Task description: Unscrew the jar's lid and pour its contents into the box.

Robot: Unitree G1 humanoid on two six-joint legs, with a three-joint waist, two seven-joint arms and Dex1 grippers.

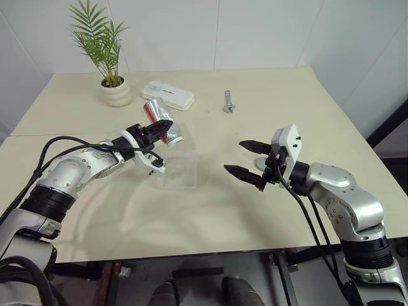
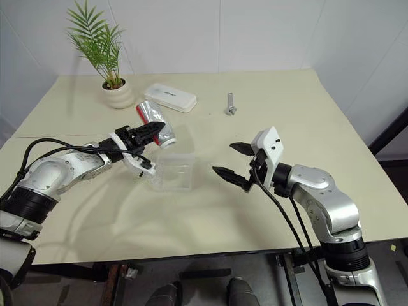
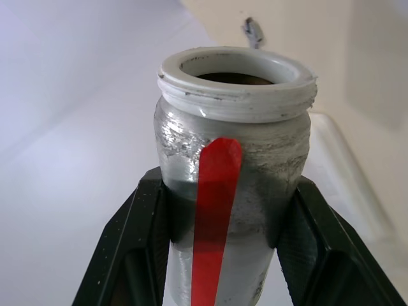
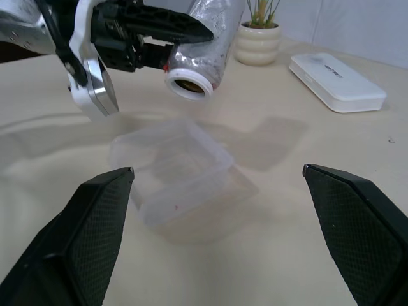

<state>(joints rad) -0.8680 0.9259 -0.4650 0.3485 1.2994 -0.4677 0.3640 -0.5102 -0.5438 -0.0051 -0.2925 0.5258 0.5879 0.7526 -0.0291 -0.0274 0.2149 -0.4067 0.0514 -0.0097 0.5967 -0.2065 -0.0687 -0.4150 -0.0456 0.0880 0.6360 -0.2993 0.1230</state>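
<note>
Cream tabletop spreads toward a white wall. Nearest, the right gripper hovers with fingers spread wide and empty, the lid lying just behind it. Left of it sits the box. Above the box's far left edge, the left gripper clamps the jar, tilted, open mouth toward the box. Farther back stand a plant pot, white case and wrench.

It looked like a plain lab or test room: bare white walls, one cream table with a potted plant at ten o'clock, a lone wrench at twelve.
</note>
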